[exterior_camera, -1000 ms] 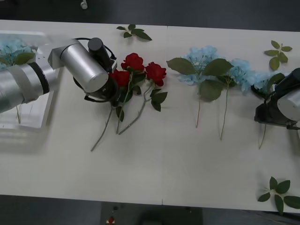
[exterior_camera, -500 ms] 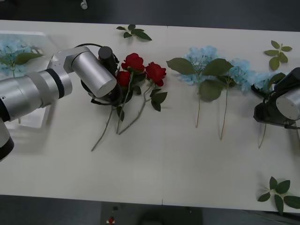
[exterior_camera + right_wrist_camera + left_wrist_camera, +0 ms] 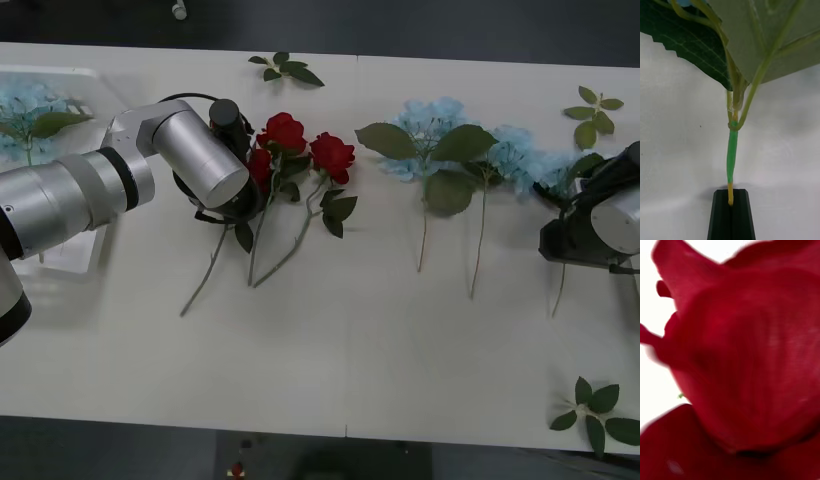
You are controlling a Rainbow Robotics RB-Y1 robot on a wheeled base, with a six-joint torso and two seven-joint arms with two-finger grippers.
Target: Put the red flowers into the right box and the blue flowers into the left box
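Red flowers point(image 3: 300, 150): three artificial deep-red roses on thin stems with small dark-green leaves are lying on the white table point(image 3: 330, 340), left of its middle; a red bloom is pressed close against the lens in the left wrist view point(image 3: 741, 363).
Left arm: the silver arm is being held low across the table from the left, its wrist bent down over the leftmost rose.
Left gripper point(image 3: 240, 200): it is sitting at the rose cluster; whether it is clenched or released cannot be told, the fingers being hidden under the wrist.
Right arm: it is being held low at the table's right edge.
Right gripper point(image 3: 731, 210): its black fingers are clenched together on a thin green-and-yellow stem, with broad green leaves just beyond.
Blue flowers point(image 3: 430, 130): pale sky-blue clusters with large green leaves are lying in a row on the right half of the table, stems pointing toward the robot; the third from the left is the one being gripped.
Left box point(image 3: 70, 250): the shallow white translucent plastic tray is sitting at the table's left end, partly covered by the left arm; a blue flower point(image 3: 30, 110) is lying inside it.
Green leaf sprigs point(image 3: 285, 68): loose sprigs are lying at the far edge, the far right and the near right corner.
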